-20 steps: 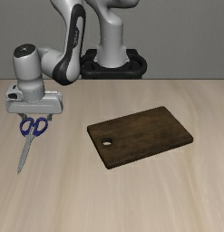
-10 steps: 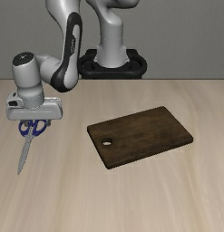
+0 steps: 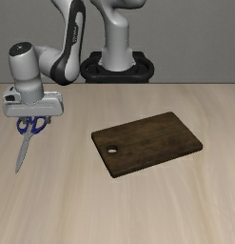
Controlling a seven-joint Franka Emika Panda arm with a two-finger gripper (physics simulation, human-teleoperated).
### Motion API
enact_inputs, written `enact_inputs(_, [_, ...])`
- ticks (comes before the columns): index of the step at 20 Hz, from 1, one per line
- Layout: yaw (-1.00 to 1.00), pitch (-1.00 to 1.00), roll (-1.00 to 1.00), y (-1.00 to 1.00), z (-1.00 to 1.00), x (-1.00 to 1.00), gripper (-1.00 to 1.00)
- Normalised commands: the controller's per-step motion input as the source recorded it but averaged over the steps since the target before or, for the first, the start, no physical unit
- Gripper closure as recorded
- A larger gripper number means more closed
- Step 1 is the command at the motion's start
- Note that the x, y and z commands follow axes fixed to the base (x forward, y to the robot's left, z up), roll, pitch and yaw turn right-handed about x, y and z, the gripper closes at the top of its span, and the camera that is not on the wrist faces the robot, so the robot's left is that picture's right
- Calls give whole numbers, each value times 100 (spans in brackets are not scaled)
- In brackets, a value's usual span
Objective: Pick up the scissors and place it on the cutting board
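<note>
Spanning the scene: pale wooden surface (image 3: 186, 205). Reaching toward the exterior view's left: white arm (image 3: 67, 48). Lying flat near centre: dark cutting board (image 3: 147, 143), well apart from the scissors (image 3: 24, 148). Clamping the blue handles: gripper (image 3: 31, 121), fingers drawn in on both sides, blades pointing down-frame.

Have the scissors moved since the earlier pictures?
Yes. The scissors have shifted upward in the view and slightly toward the exterior view's left, farther from the cutting board, which has stayed in place.
</note>
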Motion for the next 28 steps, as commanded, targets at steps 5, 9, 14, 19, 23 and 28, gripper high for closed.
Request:
enact_inputs(5, [0, 0, 0, 0, 100, 0, 100])
enact_inputs(9, [0, 0, 0, 50, 50, 0, 100])
enact_inputs(14, [0, 0, 0, 100, 0, 0, 100])
enact_inputs(19, [0, 0, 0, 100, 0, 0, 100])
enact_inputs(23, [0, 0, 0, 100, 0, 0, 100])
enact_inputs(28, [0, 0, 0, 100, 0, 0, 100])
